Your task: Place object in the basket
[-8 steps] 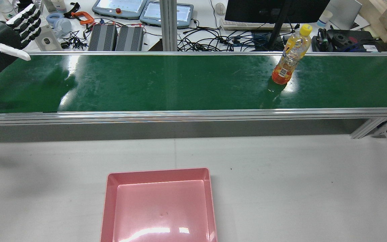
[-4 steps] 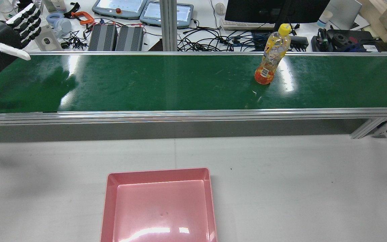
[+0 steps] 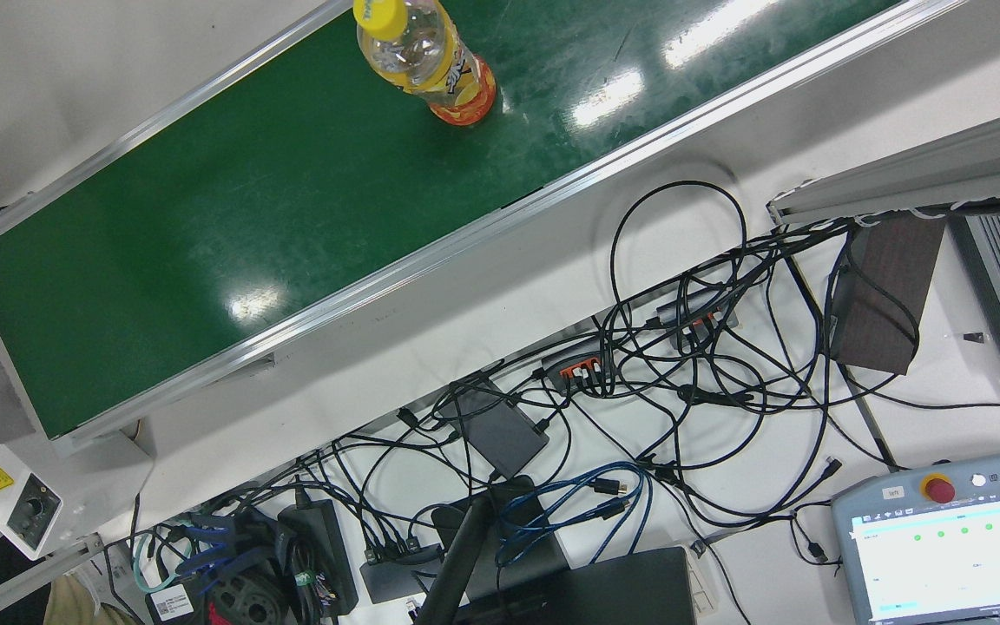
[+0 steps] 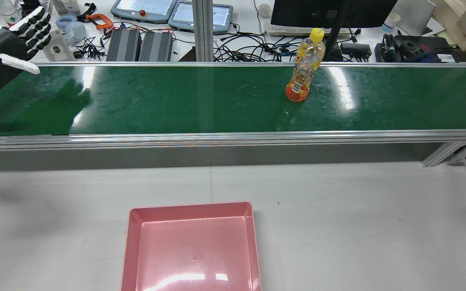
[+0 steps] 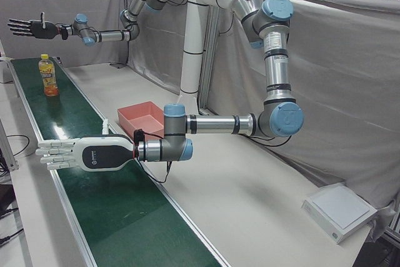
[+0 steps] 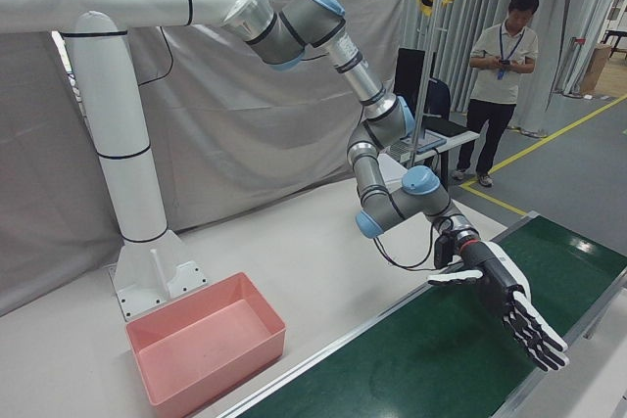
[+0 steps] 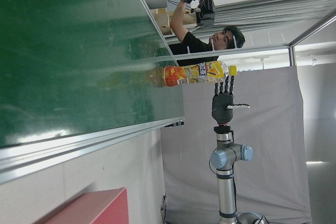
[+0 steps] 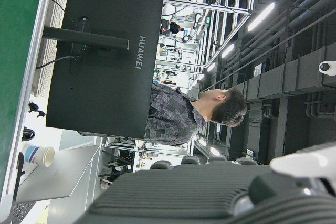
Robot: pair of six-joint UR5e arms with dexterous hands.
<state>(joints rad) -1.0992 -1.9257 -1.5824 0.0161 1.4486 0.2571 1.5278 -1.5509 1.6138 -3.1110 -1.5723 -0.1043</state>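
While a green conveyor belt (image 4: 217,101) runs across the far side of the white tabletop (image 4: 338,226), a plastic bottle (image 4: 302,68) stands upright on it. The bottle has a yellow cap and orange drink in its lower part, and nothing touches it. Taking the belt as the landmark, the bottle sits right of the belt's middle in the rear view, closer to the far rail than to the near one.

On the near side of the belt, well apart from it, a pink basket (image 4: 192,246) rests on the tabletop. It is a shallow square tray with nothing inside.

At the left end of the belt in the rear view, the left hand (image 4: 8,48) hovers above the green surface, fingers spread flat and holding nothing. The bottle is far from it along the belt.

Beyond the belt's other end, the right hand (image 5: 28,27) is raised in the air, fingers stretched straight and apart, also gripping nothing.

Behind the belt's far rail, cables, teach pendants and a monitor (image 4: 330,12) crowd the desk.
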